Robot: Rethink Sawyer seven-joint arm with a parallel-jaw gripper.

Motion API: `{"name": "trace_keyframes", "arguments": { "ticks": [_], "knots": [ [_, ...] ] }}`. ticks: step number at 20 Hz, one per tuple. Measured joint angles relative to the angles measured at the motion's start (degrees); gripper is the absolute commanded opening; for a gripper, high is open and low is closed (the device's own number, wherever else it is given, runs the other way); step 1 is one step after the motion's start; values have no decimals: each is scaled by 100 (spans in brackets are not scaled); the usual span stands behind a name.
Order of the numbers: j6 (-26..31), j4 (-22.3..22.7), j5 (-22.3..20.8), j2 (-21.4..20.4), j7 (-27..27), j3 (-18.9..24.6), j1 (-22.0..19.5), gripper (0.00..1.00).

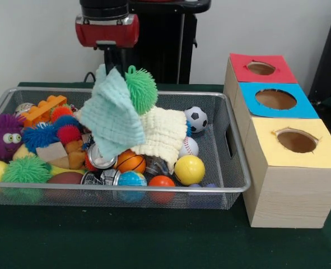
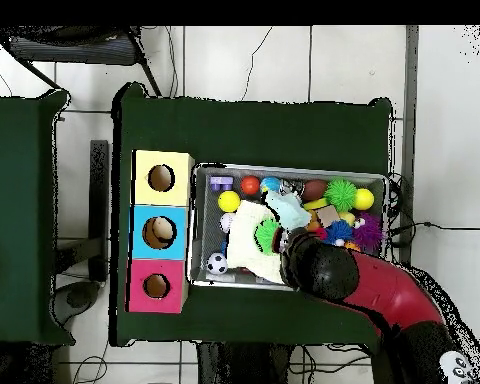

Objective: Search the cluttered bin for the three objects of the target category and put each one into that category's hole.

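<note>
The silver wire-mesh bin (image 1: 126, 189) sits on the green table, full of toys; it also shows in the overhead view (image 2: 284, 167). My gripper (image 1: 113, 64) hangs over the bin's back middle, its tips hidden behind a pale teal cloth (image 1: 112, 115) that it holds up above the clutter. A green spiky ball (image 1: 141, 88) sits up against the cloth's top right. A cream cloth (image 1: 162, 134) lies under it. The red-surrounded hole (image 1: 261, 68) is on the farthest box to the right, and it also shows in the overhead view (image 2: 156, 286).
Blue-surrounded hole (image 1: 275, 99) and yellow-surrounded hole (image 1: 297, 140) are in the same row of boxes. In the bin lie a soccer ball (image 1: 195, 119), a yellow ball (image 1: 189, 170), a small basketball (image 1: 131, 162), cans (image 1: 101, 158), an orange brick (image 1: 43, 109) and a purple fuzzy toy (image 1: 3, 134).
</note>
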Motion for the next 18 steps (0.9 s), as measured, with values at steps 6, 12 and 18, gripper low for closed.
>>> {"name": "trace_keyframes", "arguments": {
  "ticks": [6,12,18],
  "knots": [
    [1,368,281,-265,0,20,181,0],
    [1,560,496,-428,0,21,454,0],
    [0,587,619,-368,0,21,595,0]
  ]
}}
